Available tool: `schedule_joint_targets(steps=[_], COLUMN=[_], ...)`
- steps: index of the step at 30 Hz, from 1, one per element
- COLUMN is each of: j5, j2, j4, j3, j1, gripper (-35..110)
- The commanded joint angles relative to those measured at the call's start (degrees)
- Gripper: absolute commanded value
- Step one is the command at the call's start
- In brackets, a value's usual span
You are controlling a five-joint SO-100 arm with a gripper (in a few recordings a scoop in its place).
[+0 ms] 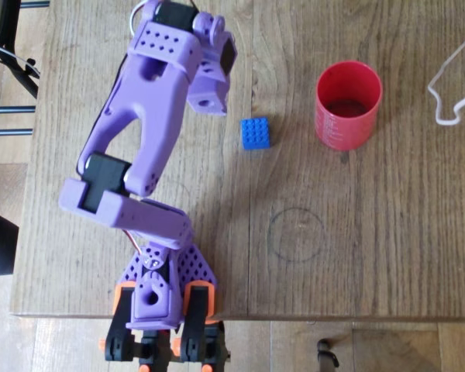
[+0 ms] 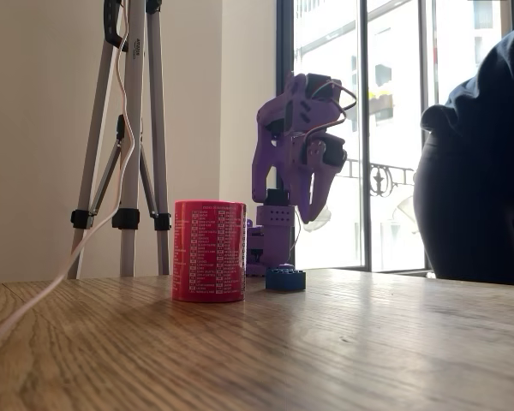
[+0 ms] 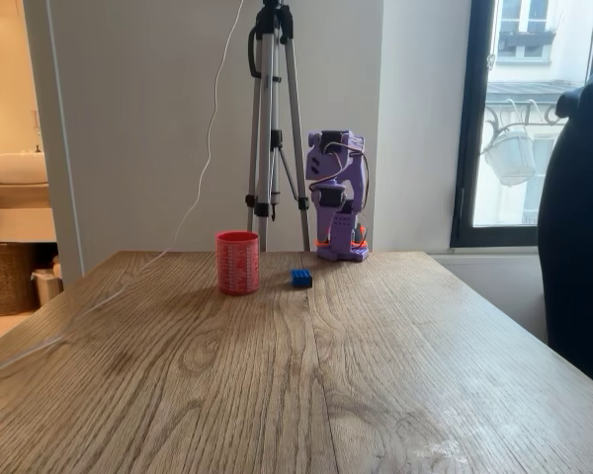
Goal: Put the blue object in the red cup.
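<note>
On the wooden table [image 1: 356,256] a small blue brick [image 1: 255,133] lies studs up, out in the open and touched by nothing. In the overhead view the red cup [image 1: 348,105] stands upright to the right of the brick, near it but clearly apart, its mouth open to the camera. In a fixed view the cup [image 2: 209,251] shows rows of pale markings on its side, and the brick [image 2: 285,279] sits just to its right, low on the table. In the other fixed view the cup [image 3: 237,263] is to the left and the brick [image 3: 301,277] to the right, both in front of the arm. The purple arm [image 1: 151,132] is folded back on itself above its base at the table's edge, and the claw [image 1: 209,97] hangs in the air near the brick without touching it; the claw is shut, and the fingers are tucked under the arm. A white cord [image 1: 453,85] lies on the table beyond the cup. A tripod [image 3: 274,118] stands behind the table, and a dark shape [image 3: 578,217] fills the right edge.
</note>
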Motion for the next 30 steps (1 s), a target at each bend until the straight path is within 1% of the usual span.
schedule_joint_targets(steps=[1, 5, 14, 18, 24, 30], j5=[-1.67, -2.29, -0.62, 0.44, 3.52, 4.13], j2=[4.04, 8.17, 12.66, 12.66, 10.9, 9.05], j4=[-4.83, -6.42, -11.16, -12.39, -18.9, -20.74], j3=[3.34, 6.42, 11.69, 12.48, 13.89, 13.18], j1=[5.71, 10.11, 9.58, 7.38, 1.49, 0.44], gripper=[0, 0, 0, 0, 0, 0])
